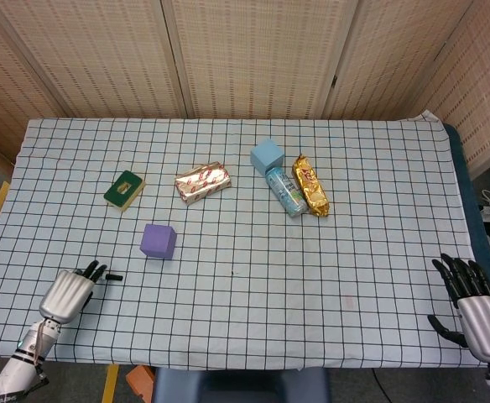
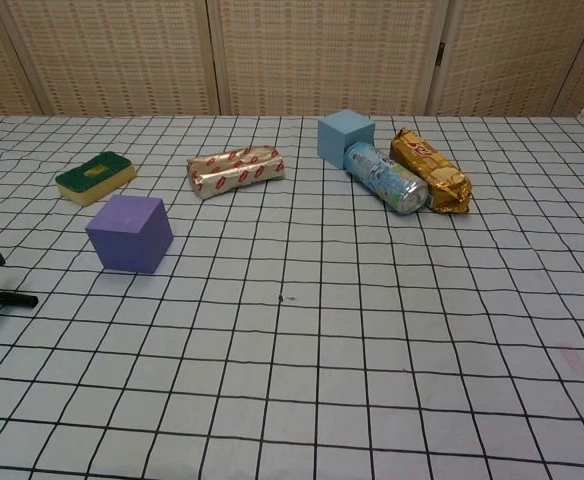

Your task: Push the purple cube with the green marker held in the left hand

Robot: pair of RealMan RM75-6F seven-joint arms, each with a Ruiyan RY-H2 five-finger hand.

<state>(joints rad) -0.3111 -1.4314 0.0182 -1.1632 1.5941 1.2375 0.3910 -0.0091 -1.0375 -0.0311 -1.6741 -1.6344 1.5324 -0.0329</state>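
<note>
A table (image 1: 379, 210) covered by a white cloth with a black grid fills most of both views, with woven screens behind it along the top of the frame.

At the lower right corner of the head view, the right hand (image 1: 476, 306) sits at the table's edge with its dark fingers spread apart and nothing in them. At the lower left of the same view, the left hand (image 1: 70, 290) lies over the near end of the green marker (image 1: 109, 276). Its fingers are bent down onto the marker, but whether they actually grip it cannot be told from here. In the chest view only a dark fingertip shows at the left edge, just above the marker's black tip (image 2: 10, 298), which lies flat on the cloth.

The purple cube (image 1: 158, 241) stands left of centre, up and to the right of the marker tip and apart from it. In the chest view the purple cube (image 2: 129, 233) sits in the left-middle part of the frame.

In the upper middle of the head view, a silver-and-red wrapped bar (image 1: 203, 182) lies at a slant. To its right, a light blue cube (image 1: 266, 155) stands just beside a drink can (image 1: 285, 191) lying on its side, and a gold snack packet (image 1: 310, 185) lies alongside the can. A green-topped sponge (image 1: 124, 189) rests in the upper left area of the cloth, above the purple cube.
</note>
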